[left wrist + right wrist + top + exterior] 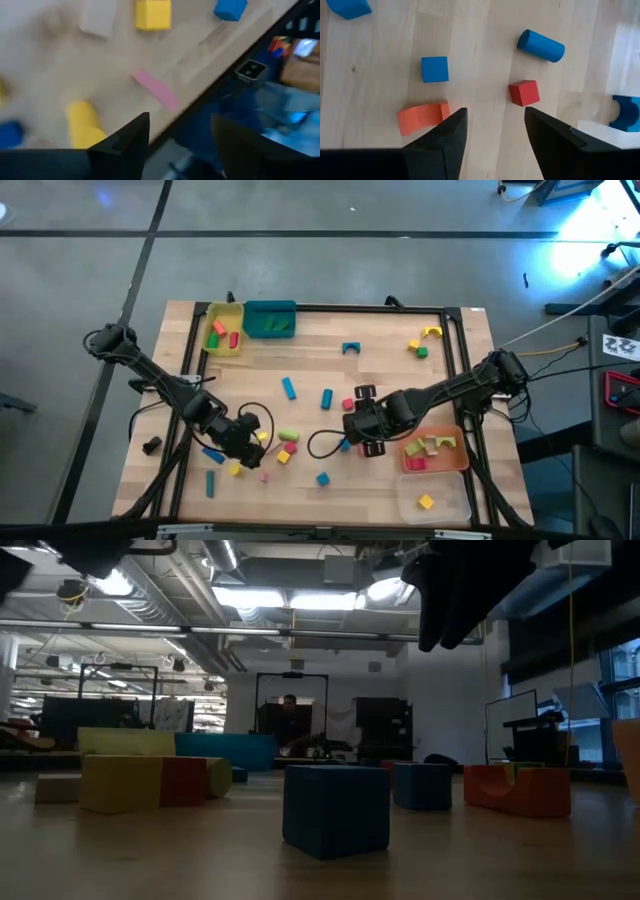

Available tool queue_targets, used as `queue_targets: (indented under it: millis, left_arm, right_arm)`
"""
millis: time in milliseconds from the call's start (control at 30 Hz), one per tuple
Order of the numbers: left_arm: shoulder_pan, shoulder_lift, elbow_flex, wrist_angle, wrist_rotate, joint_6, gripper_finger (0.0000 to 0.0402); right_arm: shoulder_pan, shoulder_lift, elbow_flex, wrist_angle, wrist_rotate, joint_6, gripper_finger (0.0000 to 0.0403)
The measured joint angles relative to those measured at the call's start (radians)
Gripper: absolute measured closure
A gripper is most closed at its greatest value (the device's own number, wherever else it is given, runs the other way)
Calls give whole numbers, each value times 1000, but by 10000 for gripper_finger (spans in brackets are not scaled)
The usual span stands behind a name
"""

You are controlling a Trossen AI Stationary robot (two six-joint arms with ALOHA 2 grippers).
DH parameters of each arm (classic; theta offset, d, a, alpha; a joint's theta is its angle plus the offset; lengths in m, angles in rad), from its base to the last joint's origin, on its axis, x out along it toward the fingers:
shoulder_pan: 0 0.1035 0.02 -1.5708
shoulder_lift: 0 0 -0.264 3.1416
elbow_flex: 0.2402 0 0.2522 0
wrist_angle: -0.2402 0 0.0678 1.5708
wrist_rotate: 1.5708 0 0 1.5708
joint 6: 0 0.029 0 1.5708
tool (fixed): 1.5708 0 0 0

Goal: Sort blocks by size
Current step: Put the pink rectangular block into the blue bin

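From the high view, the blocks lie spread over the wooden table (400,375). The left gripper (246,442) hovers over the near-left part, with a yellow block (235,469) and a red block (284,456) just beside it. The right gripper (352,426) is near the middle, close to the orange tray (462,462). A blue cylinder (289,388) and a blue arch (351,347) lie farther away on the table.

In the low view, a blue cube (335,810) stands near the camera. A yellow and red block group (145,783) stands to its left. The arms are only dark shapes at the top.

In the left wrist view, the fingers (127,142) are open and hold nothing. A pink bar (155,89) lies ahead of the gap, and a yellow cylinder (84,125) is just beside one finger.

In the right wrist view, the fingers (444,137) are half open and empty. A small red cube (524,93) lies ahead of them on the bare wood, near one finger. An orange arch (422,117) touches the tip of the other finger in the picture. A blue cube (434,68) is farther out.
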Motion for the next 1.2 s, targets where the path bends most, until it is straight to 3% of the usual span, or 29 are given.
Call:
queue_targets:
  millis: [467,1200]
  left_arm:
    - [-46,164,0,135,19,-262,206]
    - [-13,289,0,143,40,-324,206]
  right_arm:
    - [-4,-1,0,1,1,-19,205]
    - [-4,-1,0,9,2,-95,205]
